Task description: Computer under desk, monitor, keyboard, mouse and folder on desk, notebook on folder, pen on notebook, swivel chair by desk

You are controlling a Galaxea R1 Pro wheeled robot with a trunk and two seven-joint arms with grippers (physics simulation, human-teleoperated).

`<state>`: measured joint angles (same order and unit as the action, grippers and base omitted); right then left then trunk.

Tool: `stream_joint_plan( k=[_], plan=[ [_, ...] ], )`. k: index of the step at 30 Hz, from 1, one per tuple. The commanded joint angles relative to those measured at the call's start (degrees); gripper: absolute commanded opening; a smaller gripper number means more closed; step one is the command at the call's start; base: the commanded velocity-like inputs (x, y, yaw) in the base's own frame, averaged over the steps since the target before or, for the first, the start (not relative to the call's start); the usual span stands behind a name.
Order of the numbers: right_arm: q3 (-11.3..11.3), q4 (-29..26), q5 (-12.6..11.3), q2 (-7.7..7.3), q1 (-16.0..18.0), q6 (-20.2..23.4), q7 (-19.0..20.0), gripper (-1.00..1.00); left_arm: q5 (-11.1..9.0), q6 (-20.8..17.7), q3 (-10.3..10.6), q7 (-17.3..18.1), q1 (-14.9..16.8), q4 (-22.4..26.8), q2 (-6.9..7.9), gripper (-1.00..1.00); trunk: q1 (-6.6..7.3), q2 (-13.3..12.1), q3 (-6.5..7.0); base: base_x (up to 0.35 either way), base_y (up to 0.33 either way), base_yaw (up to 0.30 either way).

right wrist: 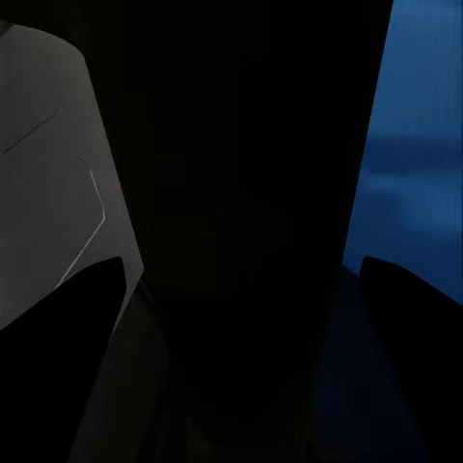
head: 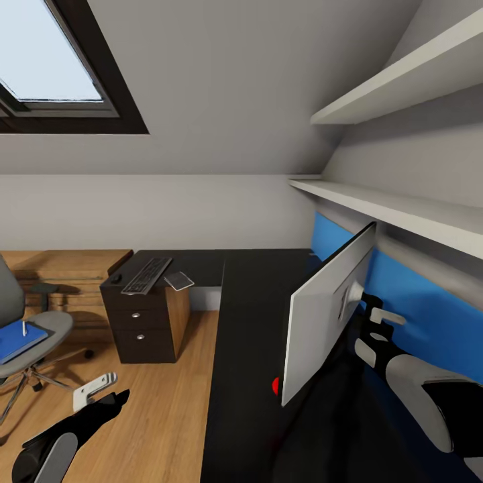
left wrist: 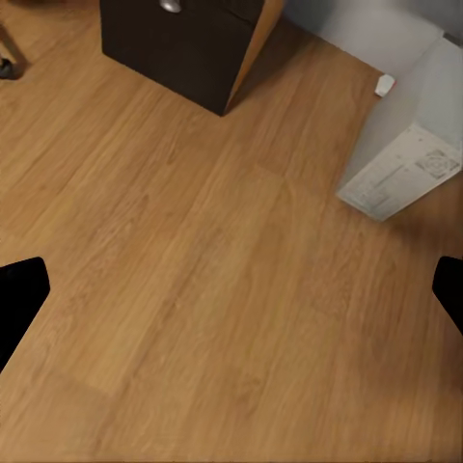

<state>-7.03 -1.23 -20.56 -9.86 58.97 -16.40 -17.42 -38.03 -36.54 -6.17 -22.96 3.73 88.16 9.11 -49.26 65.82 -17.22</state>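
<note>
The monitor (head: 325, 315) is held tilted over the black desk (head: 248, 335), its pale grey back (right wrist: 43, 164) facing me and a red dot (head: 276, 386) at its lower corner. My right gripper (head: 370, 323) (right wrist: 241, 309) is just behind it, partly closed, with the monitor's dark stand held between its fingers. The keyboard (head: 146, 275), mouse (head: 116, 277) and notebook (head: 179, 280) lie on the desk's far end. The blue folder (head: 20, 340) with the pen (head: 25, 328) rests on the swivel chair (head: 47, 325). My left gripper (head: 106, 394) (left wrist: 231, 289) hangs open over the floor near the computer (left wrist: 410, 145).
A black drawer unit (head: 141, 325) (left wrist: 183, 39) holds up the desk's far end. A blue wall panel (head: 416, 302) (right wrist: 415, 125) and white shelves (head: 402, 208) run along the right wall. Low wooden shelving (head: 67, 268) stands behind the chair. Wood floor (head: 168, 402) lies between chair and desk.
</note>
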Motion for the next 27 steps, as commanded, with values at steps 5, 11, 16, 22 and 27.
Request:
stream_joint_plan(
  k=[5, 11, 16, 22, 27],
  plan=[
    [-2.0, 0.2, -1.2, 0.01, 0.0, -0.13, -0.27, -1.0, -0.56, -0.19, -0.07, -0.51, 0.05, 0.16, 0.15, 1.0, -0.03, 0.03, -0.09, 0.056, 0.0, 0.0],
    [-1.94, 0.18, -1.21, 0.01, 0.0, -0.12, -0.24, -1.0, -0.55, -0.2, 0.01, -0.5, 0.05, 0.17, 0.1, 1.0, -0.03, 0.03, -0.09, 0.005, 0.0, 0.0],
    [-1.96, 0.3, -1.23, 0.01, 0.0, -0.12, -0.23, -1.0, -0.55, -0.2, 0.01, -0.53, 0.05, 0.14, 0.1, 1.0, -0.03, 0.03, -0.09, 0.142, 0.0, 0.0],
    [-2.01, 0.41, -1.23, 0.01, 0.0, -0.12, -0.22, -1.0, -0.55, -0.2, 0.01, -0.66, 0.05, 0.05, 0.03, 1.0, -0.03, 0.03, -0.09, 0.02, 0.0, 0.0],
    [-2.02, 0.36, -1.23, 0.01, 0.0, -0.12, -0.23, -1.0, -0.55, -0.2, 0.01, -0.68, 0.05, 0.01, 0.03, 1.0, -0.03, 0.03, -0.09, 0.079, 0.0, 0.0]
  ],
)
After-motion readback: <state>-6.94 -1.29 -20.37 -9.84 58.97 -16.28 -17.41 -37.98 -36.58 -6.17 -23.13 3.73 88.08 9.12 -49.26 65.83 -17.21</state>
